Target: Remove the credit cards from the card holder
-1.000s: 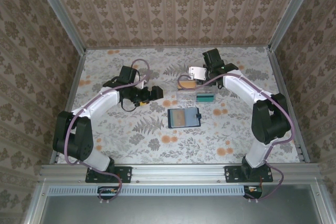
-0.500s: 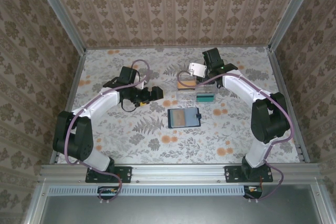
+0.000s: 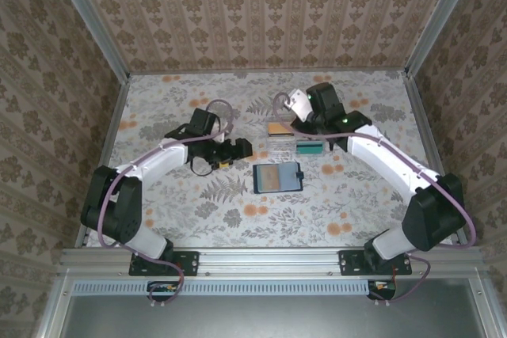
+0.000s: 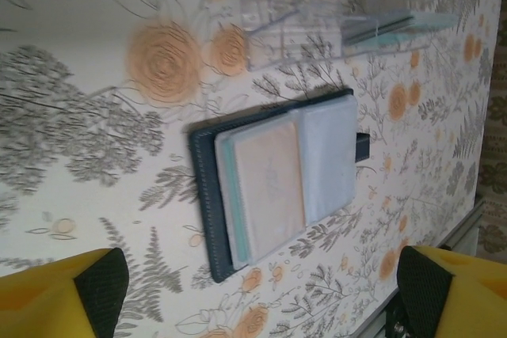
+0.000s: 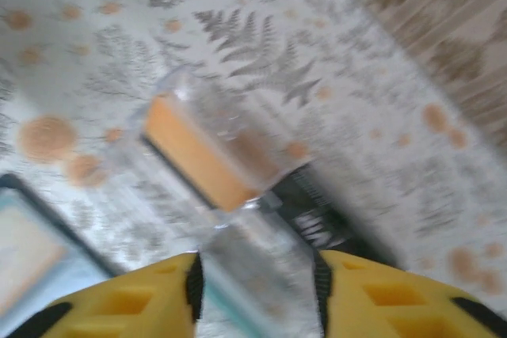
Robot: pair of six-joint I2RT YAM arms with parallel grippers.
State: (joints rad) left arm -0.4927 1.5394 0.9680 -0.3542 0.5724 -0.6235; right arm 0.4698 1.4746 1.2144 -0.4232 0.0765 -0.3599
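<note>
"So, where is the holder?"
"Lying open beside the clear box, cards inside."
"And the grippers?"
"Left gripper is wide open, empty. Right gripper is blurry, but partly open and empty."

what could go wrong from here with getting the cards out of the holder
1. The credit cards lie flat and stacked in the open card holder. The wide-open left claw may drag the whole holder rather than lift one card.
2. The clear stand sits just beyond the holder, and the right claw is right at it, so either arm might knock it.
</note>
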